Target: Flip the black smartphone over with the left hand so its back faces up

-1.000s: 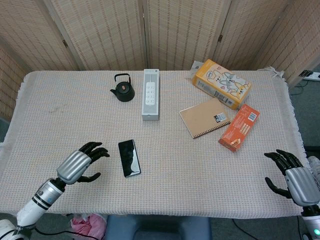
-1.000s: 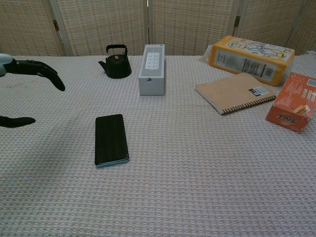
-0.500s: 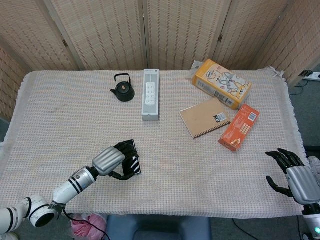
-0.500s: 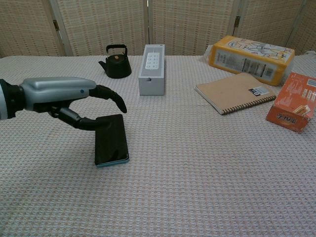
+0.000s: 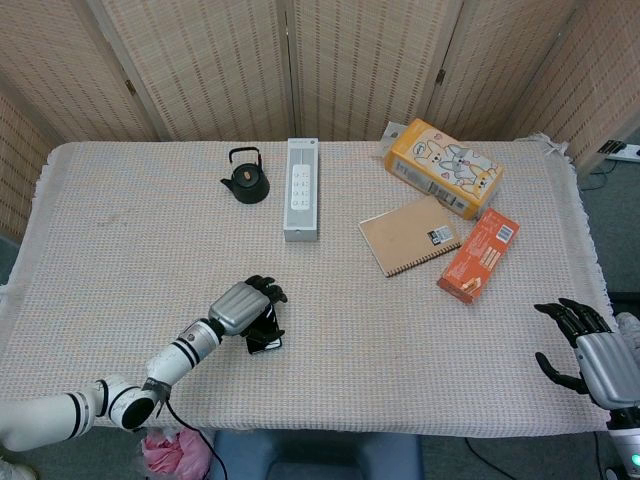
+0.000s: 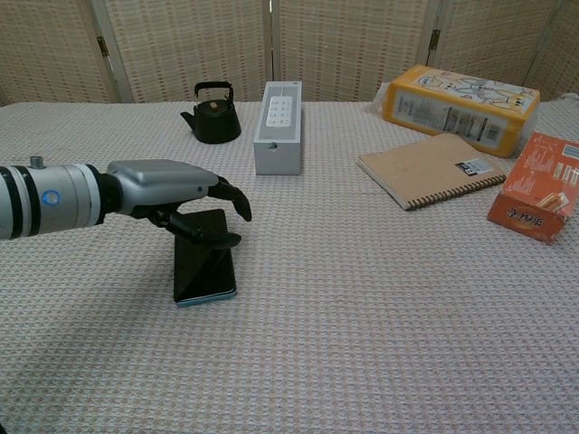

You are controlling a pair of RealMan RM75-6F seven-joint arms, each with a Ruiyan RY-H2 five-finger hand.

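Note:
The black smartphone [image 6: 204, 271] lies flat on the woven cloth, screen up, with its long side running away from me. My left hand [image 6: 172, 185] is over its far half, the thumb low across the screen and the fingers [image 6: 237, 201] arched above its right edge with a gap between. In the head view the left hand [image 5: 243, 303] hides most of the smartphone [image 5: 265, 344]; only the near end shows. My right hand [image 5: 590, 355] hangs at the table's near right corner, fingers spread, holding nothing. It does not show in the chest view.
A black kettle [image 6: 214, 117] and a white power strip [image 6: 279, 127] stand behind the phone. To the right lie a brown notebook [image 6: 430, 169], a yellow box [image 6: 461, 107] and an orange box [image 6: 541, 185]. The table's front edge [image 5: 330, 430] is close to the phone.
My left arm has swept in from the left and pushed further over the phone, with the fingers curling lower around it. The phone has kept its place. The right hand has barely moved.

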